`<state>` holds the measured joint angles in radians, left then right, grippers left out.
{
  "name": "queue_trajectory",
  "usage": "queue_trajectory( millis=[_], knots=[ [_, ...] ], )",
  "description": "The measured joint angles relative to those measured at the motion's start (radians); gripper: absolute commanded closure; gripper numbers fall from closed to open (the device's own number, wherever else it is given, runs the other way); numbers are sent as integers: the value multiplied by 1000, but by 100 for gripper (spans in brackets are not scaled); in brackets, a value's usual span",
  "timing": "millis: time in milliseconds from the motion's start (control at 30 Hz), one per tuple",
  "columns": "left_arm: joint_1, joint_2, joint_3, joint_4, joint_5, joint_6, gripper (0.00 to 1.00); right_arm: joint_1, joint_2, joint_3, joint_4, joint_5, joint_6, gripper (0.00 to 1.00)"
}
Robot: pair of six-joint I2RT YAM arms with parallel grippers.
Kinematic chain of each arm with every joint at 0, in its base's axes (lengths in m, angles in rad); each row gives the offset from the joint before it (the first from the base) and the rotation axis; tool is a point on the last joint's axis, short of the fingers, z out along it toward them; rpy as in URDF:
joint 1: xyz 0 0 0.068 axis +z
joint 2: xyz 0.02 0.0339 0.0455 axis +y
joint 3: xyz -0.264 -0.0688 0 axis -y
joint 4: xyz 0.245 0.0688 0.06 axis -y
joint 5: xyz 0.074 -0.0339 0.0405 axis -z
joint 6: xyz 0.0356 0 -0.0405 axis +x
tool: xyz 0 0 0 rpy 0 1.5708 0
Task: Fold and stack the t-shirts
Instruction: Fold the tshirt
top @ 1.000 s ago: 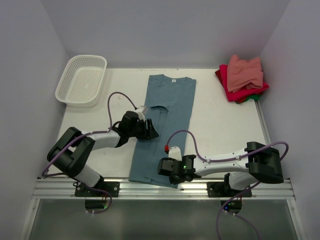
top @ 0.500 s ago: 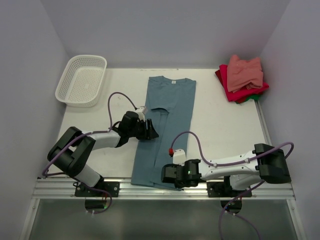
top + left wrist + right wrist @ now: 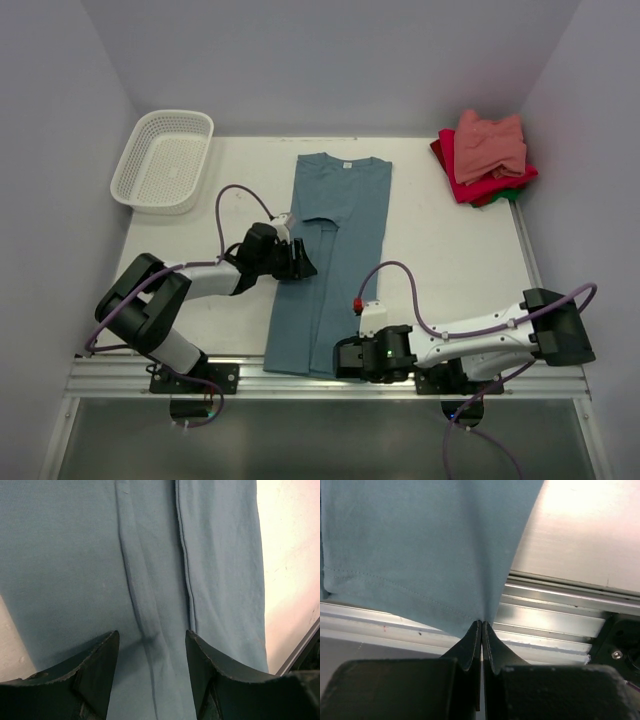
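Drawn back toward the table's [image 3: 440, 250] near edge, the right gripper [image 3: 482, 626] pinches the limp teal t-shirt's [image 3: 338, 225] hem corner; the left gripper [image 3: 152, 641] hovers spread.

**Finding: robot test cell in a laboratory.**

Plain pale walls [image 3: 60, 150] box in a white table [image 3: 440, 240] on three sides. At the bottom of the frame, an aluminium rail [image 3: 110, 376] carries the left arm [image 3: 190, 280] and right arm [image 3: 470, 340], with purple cables [image 3: 219, 212] exposed. The staged items are a mesh basket [image 3: 165, 160] at upper left, folded t-shirts [image 3: 488, 155] at upper right and a teal t-shirt [image 3: 340, 200] at centre.
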<state>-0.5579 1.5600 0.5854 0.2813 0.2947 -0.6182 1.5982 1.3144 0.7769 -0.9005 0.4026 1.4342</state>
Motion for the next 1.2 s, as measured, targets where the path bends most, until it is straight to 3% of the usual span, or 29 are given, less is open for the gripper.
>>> queue_trajectory(
  millis=[200, 233, 333, 400, 433, 467, 600, 833, 1033, 1200],
  knots=[
    [0, 0, 0, 0, -1, 0, 41, 35, -1, -16, -53, 8, 66, 99],
    [0, 0, 0, 0, 0, 0, 41, 42, -2, -21, -58, 8, 76, 90],
    [0, 0, 0, -1, 0, 1, 41, 65, -12, -32, -79, 10, 107, 43],
    [0, 0, 0, -2, -1, 1, 41, 83, -21, -32, -91, 20, 117, 23],
    [0, -2, 0, -5, -2, 1, 41, 92, -25, -32, -97, 27, 118, 3],
    [0, -7, 0, -11, -4, 1, 42, 100, -28, -31, -100, 34, 119, 1],
    [-1, -86, 0, -91, -20, 2, 41, 112, -50, -29, -92, 63, 104, 1],
    [-1, -380, 17, -249, -82, 11, 40, 112, -198, -62, 1, 122, 83, 1],
    [-6, -404, 20, -496, -78, 9, 41, 112, -215, -134, 84, 126, 87, 2],
    [-34, -532, -56, -724, -31, -15, 41, 112, -284, -233, 150, 110, 116, 23]
  ],
)
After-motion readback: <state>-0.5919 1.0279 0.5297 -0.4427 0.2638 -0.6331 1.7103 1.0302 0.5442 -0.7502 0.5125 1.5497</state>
